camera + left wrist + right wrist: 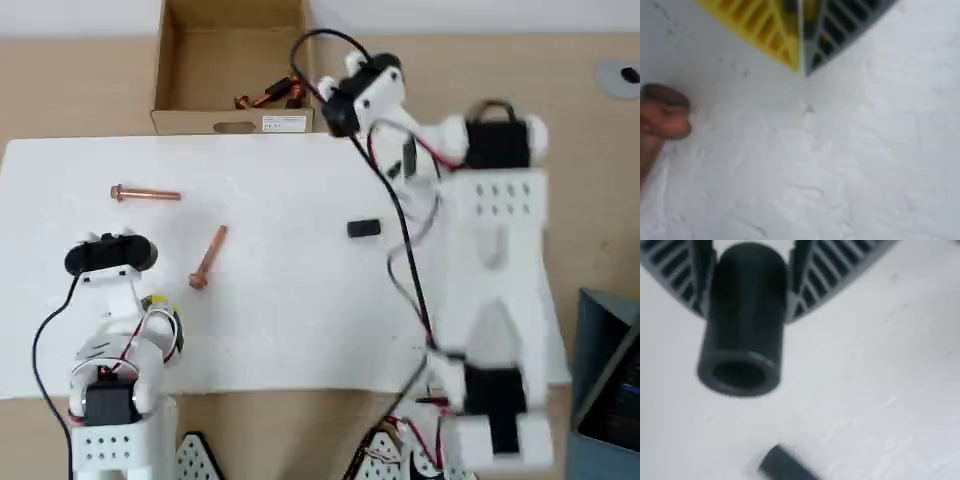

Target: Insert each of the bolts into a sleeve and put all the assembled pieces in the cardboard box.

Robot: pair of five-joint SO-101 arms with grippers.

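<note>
Two copper bolts lie on the white mat (290, 320): one flat at the far left (146, 194), the other slanted (208, 258) near the middle left. My left gripper (110, 254) hangs just left of the slanted bolt. In the left wrist view its yellow and grey fingers are shut (802, 67) on nothing, with a bolt head (662, 117) beside them. My right gripper (747, 290) is shut on a black sleeve (742, 325), held above the mat. A second black sleeve (364, 228) (785, 465) lies loose on the mat below it.
The cardboard box (180, 60) stands at the mat's far edge with assembled copper and black pieces (270, 96) inside. The right arm's body (495, 250) and its cables (405, 260) cover the mat's right side. A dark bin (610, 380) stands at the right edge.
</note>
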